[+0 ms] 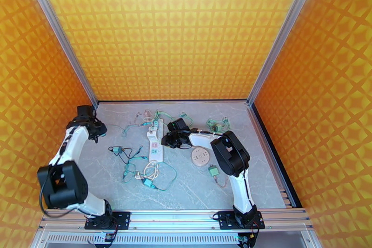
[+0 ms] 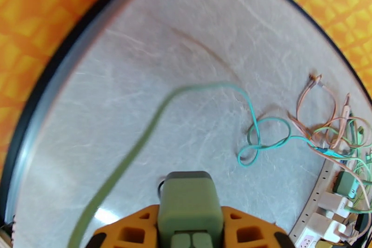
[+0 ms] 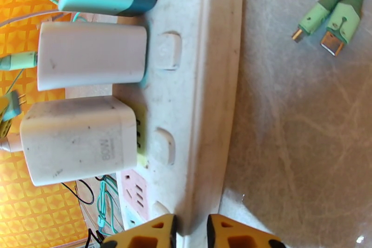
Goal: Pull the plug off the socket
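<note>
The left gripper (image 2: 191, 237) is closed on a green plug (image 2: 189, 202). It holds the plug over bare table, well apart from the power strip (image 1: 156, 145). I think the pull is done, so next it can put the plug down. The right gripper (image 3: 190, 231) pinches the strip's edge, beside 2 white chargers (image 3: 79, 144).
</note>
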You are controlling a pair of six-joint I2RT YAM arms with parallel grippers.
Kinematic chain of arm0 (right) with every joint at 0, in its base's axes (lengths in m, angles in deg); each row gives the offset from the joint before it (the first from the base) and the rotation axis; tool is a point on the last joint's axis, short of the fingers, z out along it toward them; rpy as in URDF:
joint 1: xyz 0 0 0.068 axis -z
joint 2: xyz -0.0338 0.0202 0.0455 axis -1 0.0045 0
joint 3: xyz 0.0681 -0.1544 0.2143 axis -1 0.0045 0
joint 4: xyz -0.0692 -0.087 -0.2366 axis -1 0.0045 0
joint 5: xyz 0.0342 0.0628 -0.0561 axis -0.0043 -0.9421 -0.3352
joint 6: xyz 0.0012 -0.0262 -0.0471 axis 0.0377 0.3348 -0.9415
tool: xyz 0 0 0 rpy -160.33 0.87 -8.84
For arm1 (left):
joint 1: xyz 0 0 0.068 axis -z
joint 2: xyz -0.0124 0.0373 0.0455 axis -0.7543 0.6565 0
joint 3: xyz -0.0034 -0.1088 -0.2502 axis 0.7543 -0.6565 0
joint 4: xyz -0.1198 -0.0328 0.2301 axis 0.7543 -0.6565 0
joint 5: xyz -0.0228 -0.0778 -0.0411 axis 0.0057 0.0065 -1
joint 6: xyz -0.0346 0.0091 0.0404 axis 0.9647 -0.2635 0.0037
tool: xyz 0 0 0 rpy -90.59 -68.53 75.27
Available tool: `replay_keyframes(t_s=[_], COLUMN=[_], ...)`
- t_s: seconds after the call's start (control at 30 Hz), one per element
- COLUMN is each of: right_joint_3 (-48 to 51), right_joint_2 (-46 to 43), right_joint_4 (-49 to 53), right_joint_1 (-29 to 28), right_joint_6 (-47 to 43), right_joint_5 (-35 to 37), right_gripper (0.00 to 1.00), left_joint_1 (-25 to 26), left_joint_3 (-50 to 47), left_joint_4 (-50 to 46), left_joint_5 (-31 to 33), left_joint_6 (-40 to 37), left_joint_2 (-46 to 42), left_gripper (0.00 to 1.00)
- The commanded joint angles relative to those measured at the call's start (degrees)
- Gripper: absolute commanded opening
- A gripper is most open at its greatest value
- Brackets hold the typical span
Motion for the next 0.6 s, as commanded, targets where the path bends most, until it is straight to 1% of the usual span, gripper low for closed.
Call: replay_keyframes(t_s=[0.0, 0.1, 0.23, 0.27, 0.37, 0.43, 0.47, 0.5, 0.57], right_joint_3=[2.51, 2.68, 2.94, 2.92, 3.21, 3.12, 3.12, 3.12, 2.88], right_joint_2=[0.78, 0.46, 0.02, -0.22, -1.07, -1.53, -1.80, -2.08, -2.76], right_joint_4=[10.37, 10.13, 9.29, 9.10, 7.63, 6.70, 6.08, 5.36, 4.30], right_joint_1=[0.15, 0.16, 0.16, 0.15, 0.16, 0.08, 0.11, 0.16, 0.11], right_joint_6=[-0.43, -0.06, 0.69, 0.82, 1.34, 1.85, 2.08, 2.37, 2.73], right_joint_5=[3.79, 4.12, 4.66, 4.92, 5.31, 5.59, 5.56, 5.63, 5.75], right_gripper=[0.24, 0.25, 0.25, 0.25, 0.26, 0.29, 0.30, 0.31, 0.31], left_joint_1=[0.86, 1.37, 1.67, 1.74, 1.75, 1.74, 1.82, 1.85, 1.93], left_joint_3=[1.78, 3.58, 5.04, 5.30, 6.15, 6.42, 6.42, 6.42, 6.77], left_joint_4=[3.28, 2.80, 2.14, 1.82, 1.00, 0.64, 0.56, 0.32, -0.76], left_joint_5=[-2.88, -3.28, -3.28, -3.22, -3.28, -3.25, -3.25, -3.19, -2.95], left_joint_6=[-0.36, -0.34, 0.07, 0.20, 1.35, 2.97, 3.51, 3.92, 4.63], left_joint_2=[4.86, 9.61, 14.35, 15.34, 17.67, 18.41, 18.41, 18.29, 17.71], left_gripper=[0.07, 0.07, 0.11, 0.12, 0.13, 0.15, 0.20, 0.29, 0.42])
